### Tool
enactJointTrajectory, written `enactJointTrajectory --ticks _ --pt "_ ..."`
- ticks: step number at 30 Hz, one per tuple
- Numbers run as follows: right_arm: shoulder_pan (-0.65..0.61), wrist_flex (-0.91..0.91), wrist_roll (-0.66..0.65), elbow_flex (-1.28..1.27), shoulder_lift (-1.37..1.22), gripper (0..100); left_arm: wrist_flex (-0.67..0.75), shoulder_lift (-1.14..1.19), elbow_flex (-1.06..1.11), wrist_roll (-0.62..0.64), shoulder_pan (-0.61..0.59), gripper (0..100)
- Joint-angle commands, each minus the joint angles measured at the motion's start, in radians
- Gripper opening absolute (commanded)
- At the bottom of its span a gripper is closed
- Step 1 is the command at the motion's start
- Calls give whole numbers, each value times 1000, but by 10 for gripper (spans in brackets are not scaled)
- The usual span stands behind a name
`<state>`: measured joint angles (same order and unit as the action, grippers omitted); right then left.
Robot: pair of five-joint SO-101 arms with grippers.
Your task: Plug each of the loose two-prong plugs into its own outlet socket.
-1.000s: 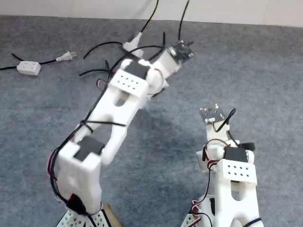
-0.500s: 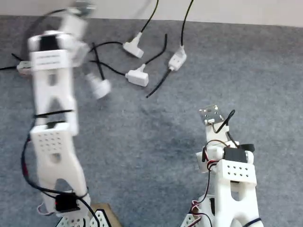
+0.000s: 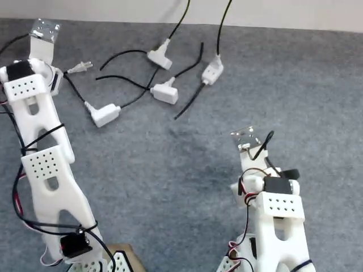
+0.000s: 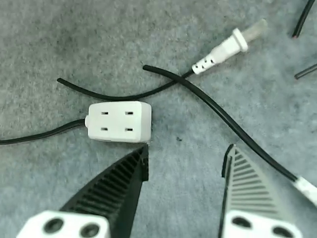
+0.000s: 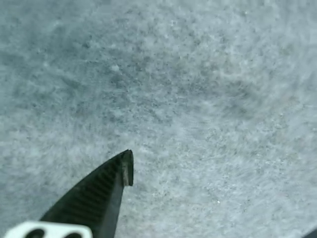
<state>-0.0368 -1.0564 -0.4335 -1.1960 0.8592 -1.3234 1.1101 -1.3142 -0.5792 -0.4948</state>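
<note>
Left wrist view: left tool [image 4: 186, 151] part open, empty, just beside the outlet socket [image 4: 119, 121].

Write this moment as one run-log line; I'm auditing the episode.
left gripper: fingers open near outlet socket | two-prong plug: loose on carpet, unplugged | right arm: over carpet

Entry: legible text, labels, brands, numbers, signs: none I can read; outlet socket [image 4: 119, 121], two-prong plug [image 4: 225, 47] and my left fingers [image 4: 119, 188] all carry no print that I can make out
</note>
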Motion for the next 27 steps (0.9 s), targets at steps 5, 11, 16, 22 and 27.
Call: enactJointTrajectory --ticks 5,11,16,22,27 --pt "-27 -18 -29 5 15 546 172 59 -41 2 -77 242" --pt "-36 -18 -29 5 15 546 233 84 -36 34 -127 242" --pt "-36 -21 -29 5 15 546 285 96 -28 38 -131 242" --pt "-36 -22 -31 5 15 546 448 194 -25 34 -114 242" --pt "-38 -22 -31 5 15 546 629 263 -25 34 -97 241"
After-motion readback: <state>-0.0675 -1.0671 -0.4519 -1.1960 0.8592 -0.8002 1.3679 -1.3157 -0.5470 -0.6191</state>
